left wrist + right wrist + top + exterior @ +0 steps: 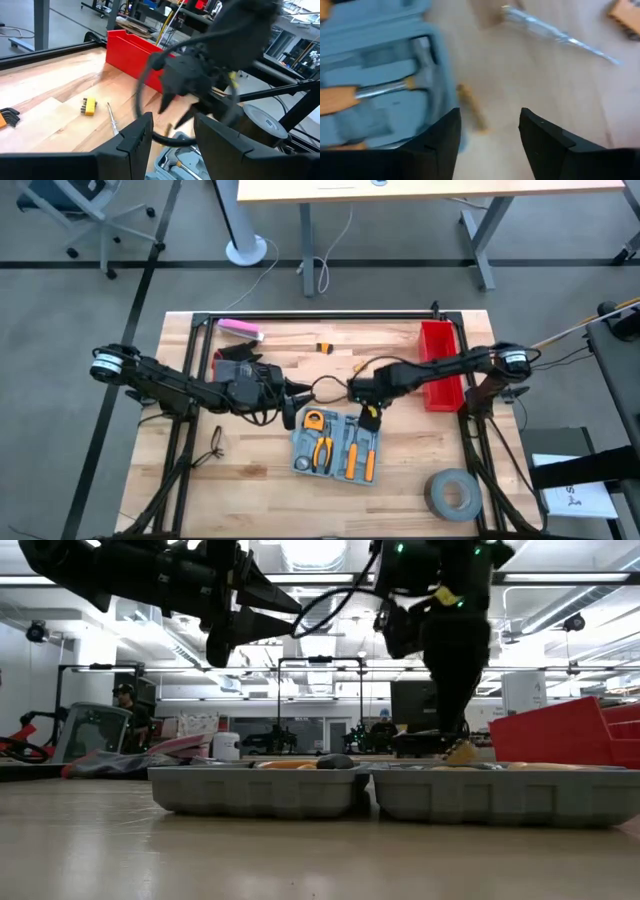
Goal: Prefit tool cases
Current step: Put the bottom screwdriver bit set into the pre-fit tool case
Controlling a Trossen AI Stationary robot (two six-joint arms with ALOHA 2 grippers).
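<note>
Beside the case's far right corner, the right gripper hangs open over a small orange piece, left gripper holding a dark cable alongside.

The tool case lies opened flat on the near table, its two grey halves side by side with tool shapes showing just above the rims. One dark arm reaches down to the right half; another hangs higher on the left. A red bin stands at the far right.
</note>
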